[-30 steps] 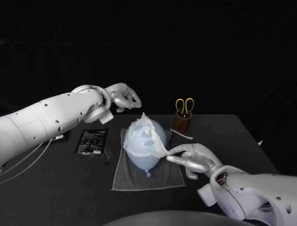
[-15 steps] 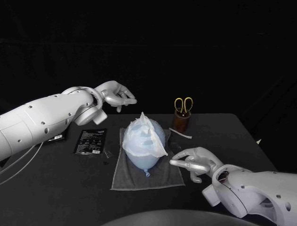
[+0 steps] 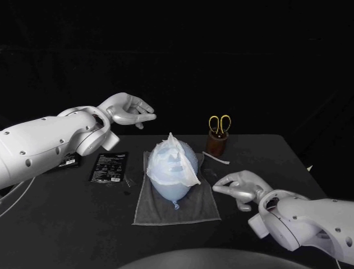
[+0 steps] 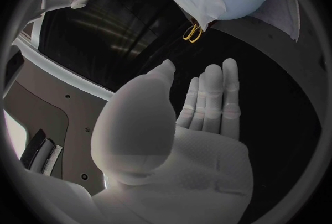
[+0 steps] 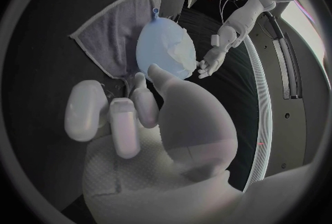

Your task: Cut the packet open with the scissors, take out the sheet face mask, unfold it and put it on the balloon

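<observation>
The fingers (image 5: 124, 124) of the right hand (image 3: 240, 189) are being held curled in on nothing, well above the table (image 3: 266, 154) just beside the grey cloth (image 3: 201, 214). The fingers (image 4: 211, 97) of the left hand (image 3: 130, 110) are being held released, with nothing in them, raised well above the black packet (image 3: 108, 168), which is lying flat on the table beside the cloth.

Between the hands, the pale blue balloon (image 3: 174, 191) is lying on the cloth, and the white sheet mask (image 3: 171, 158) is draped over its far part. One peak is sticking up and one edge is jutting out on the right hand's side. The scissors (image 3: 220, 124) are standing in a brown holder (image 3: 216, 147) farther back.

The last step, laying the mask on the balloon, is judged as being nearly done. Any next move is judged as calling for a light press on the loose edge and peak, without the balloon being rolled.
</observation>
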Tool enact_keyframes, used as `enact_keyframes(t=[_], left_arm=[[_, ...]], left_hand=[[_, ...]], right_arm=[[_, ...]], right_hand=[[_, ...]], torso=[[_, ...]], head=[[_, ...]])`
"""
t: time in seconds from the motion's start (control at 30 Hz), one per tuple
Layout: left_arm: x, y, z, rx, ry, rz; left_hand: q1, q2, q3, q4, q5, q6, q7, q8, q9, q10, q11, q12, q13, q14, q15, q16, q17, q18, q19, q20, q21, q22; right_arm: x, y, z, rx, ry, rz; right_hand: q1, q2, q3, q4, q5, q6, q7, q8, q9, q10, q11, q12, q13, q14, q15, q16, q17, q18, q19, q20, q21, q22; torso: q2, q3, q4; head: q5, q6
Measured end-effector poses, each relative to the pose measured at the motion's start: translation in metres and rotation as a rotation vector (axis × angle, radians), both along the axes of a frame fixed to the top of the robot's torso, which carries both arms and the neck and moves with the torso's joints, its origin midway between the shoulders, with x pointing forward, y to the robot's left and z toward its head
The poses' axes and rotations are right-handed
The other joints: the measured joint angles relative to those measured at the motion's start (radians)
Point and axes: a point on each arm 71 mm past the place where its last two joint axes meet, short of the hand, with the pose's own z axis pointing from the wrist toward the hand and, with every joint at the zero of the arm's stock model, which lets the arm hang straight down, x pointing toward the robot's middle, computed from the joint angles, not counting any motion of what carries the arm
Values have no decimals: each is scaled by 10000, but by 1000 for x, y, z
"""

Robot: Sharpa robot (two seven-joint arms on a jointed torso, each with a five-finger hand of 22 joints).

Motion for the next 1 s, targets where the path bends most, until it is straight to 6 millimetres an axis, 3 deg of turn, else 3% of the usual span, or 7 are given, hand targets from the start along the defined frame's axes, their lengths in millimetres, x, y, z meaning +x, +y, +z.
enact_keyframes(t=[0.23,0.3,0.43,0.57,0.7,0.9,1.0], left_arm=[[-28,19,-18,-398,-78,343],[-37,23,-26,-499,-8,408],[-54,26,-45,-620,192,507],[-67,24,-61,-695,408,571],[-74,20,-70,-718,510,611],[-79,11,-72,-679,470,511],[-82,5,-72,-612,439,332]], left_hand=[[841,355,-1561,116,0,195,-86,-34,11,25,541,-1573,-1407,-1625,709,-3146,-1783,1,-1071,926,-3298,-2046],[1043,349,-1808,135,0,248,-271,-193,6,141,517,-2246,-1805,-2071,820,-4177,-2266,-16,-1272,980,-3957,-2457],[1240,157,-2188,162,0,48,-346,-617,-87,40,417,-3341,-1947,-2677,1165,-5561,-2873,-552,-1811,982,-4877,-2997],[1277,-308,-2850,203,0,-886,-340,-1302,-266,-322,391,-4102,-1948,-4461,1561,-7267,-3554,-1074,-3308,1018,-5693,-3392],[1253,-840,-3931,243,77,-2139,-267,-2074,-461,-752,574,-4647,-1948,-5302,1564,-8109,-3868,-1102,-4047,1042,-6065,-3466],[1187,-1004,-4201,246,78,-2881,-350,-2472,-555,-1085,907,-4855,-1947,-5708,1534,-8481,-4003,-1103,-4386,1055,-6186,-3482],[1121,-1071,-4255,247,78,-2988,-348,-2537,-555,-1306,755,-4967,-1947,-6098,1708,-8749,-4108,-1103,-4712,1062,-6295,-3519]], right_arm=[[35,-5,35,-199,-1580,66],[46,-6,48,-297,-2091,186],[65,-3,70,-501,-2957,548],[78,5,84,-754,-3541,1033],[89,17,93,-994,-3948,1487],[104,32,97,-1378,-4253,1858],[113,40,98,-1577,-4360,1971]], right_hand=[[166,166,613,-281,0,631,-171,-238,-304,673,-126,958,112,-16,-55,168,2,-215,196,-102,984,3],[166,166,666,-335,0,748,-212,-296,-369,690,-140,1113,111,-31,-98,168,4,-216,196,-103,1150,3],[44,44,693,-308,0,799,-223,-391,-443,691,-140,1324,110,-38,-105,168,8,-217,199,-105,1386,2],[-94,-94,693,-308,0,831,-192,-506,-517,691,-140,1386,106,-38,-105,167,8,-219,218,-125,1447,1],[-224,-224,690,-305,0,831,-192,-643,-582,690,-141,1459,102,-38,-105,166,7,-220,230,-138,1518,-1],[-418,-418,594,-209,0,706,-68,-910,-710,691,-135,1459,92,-38,-105,164,7,-221,230,-139,1507,-6],[-450,-451,577,-191,-1,600,37,-1048,-771,702,-16,1456,84,-22,-89,145,5,-223,230,-139,1447,-5]], torso=[[0,36,35],[3,38,50],[14,35,78],[31,31,101],[46,18,124],[68,12,148],[81,12,160]], head=[[14,-28],[2,-34],[-46,-36],[-63,-27],[-68,-25],[-49,-27],[-64,-42]])
